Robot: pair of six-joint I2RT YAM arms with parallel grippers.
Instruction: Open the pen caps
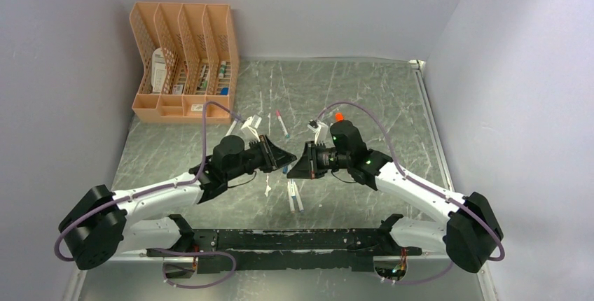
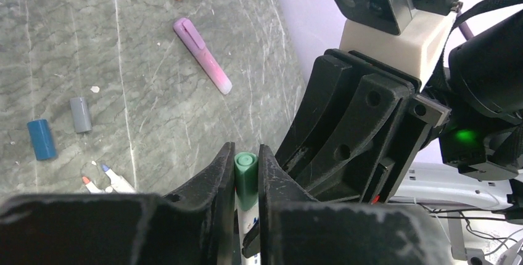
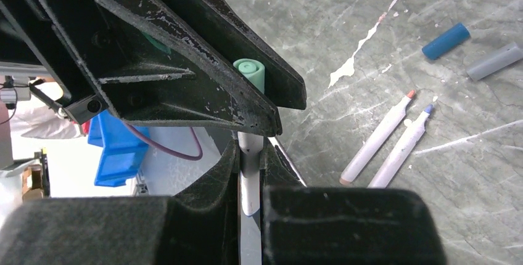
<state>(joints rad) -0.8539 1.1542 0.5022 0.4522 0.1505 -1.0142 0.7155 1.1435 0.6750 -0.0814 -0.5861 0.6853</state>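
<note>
rack [image 1: 183,63]: back-left corner of the table [image 1: 392,105]
left gripper [image 2: 247,157] + right gripper [image 3: 250,148]: mid-table, nose to nose
cap [image 2: 245,179]: pinched in the left gripper's jaws
barrel [image 3: 248,185]: in the right gripper's jaws, straight in line with the cap
bare pens [image 3: 376,138]: side by side on the table, just in front of the grippers
loose caps [image 3: 445,40]: paired up, near those pens' tips

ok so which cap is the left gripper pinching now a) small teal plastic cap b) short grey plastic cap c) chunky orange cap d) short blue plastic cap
a: the small teal plastic cap sits pinched in the left gripper, the right gripper clamping its long white pen barrel; the short blue plastic cap and short grey plastic cap lie loose on the table.
</note>
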